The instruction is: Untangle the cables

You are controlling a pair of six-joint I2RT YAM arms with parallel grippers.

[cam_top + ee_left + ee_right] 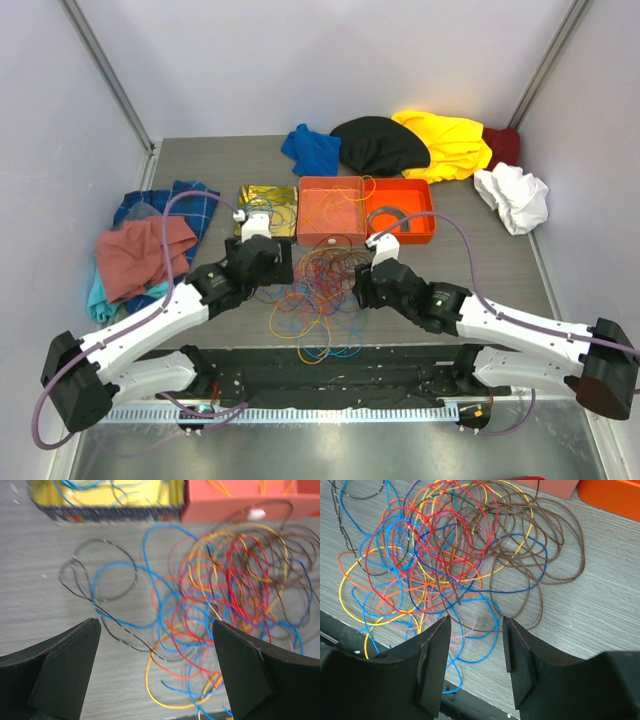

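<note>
The left hand (155,630) fills the bottom of its own view. Its two dark fingers (70,665) are spread wide apart, with nothing between them but the grey table (500,270) and a few thin loops lying on it. The right hand (476,622) has its fingers (432,665) parted more narrowly and grips nothing; pink and blue strands lie on the table under the gap. Far ahead of both hands, along the back of the table, lie heaps of clothing: a black piece (378,145), a yellow one (445,140), a blue one (312,150), a dark red one (503,145), and a white one (512,195) out past the right hand. A blue checked cloth (165,205) and a rust-pink cloth (140,255) lie to the outer side of the left hand. Just ahead of the fingertips, three containers stand in a row: a pale orange box (330,215) with orange strands in it, a brighter orange tray (425,228) holding a grey coiled ring (390,218), and a gold box (268,208) with blue strands in it. The cables (320,290) lie on the table between the two hands in a loose tangle of red, blue, orange, yellow, brown and black loops. The brown loops spread out ahead of the right hand, while black and blue loops trail out ahead of the left hand's outer finger.
</note>
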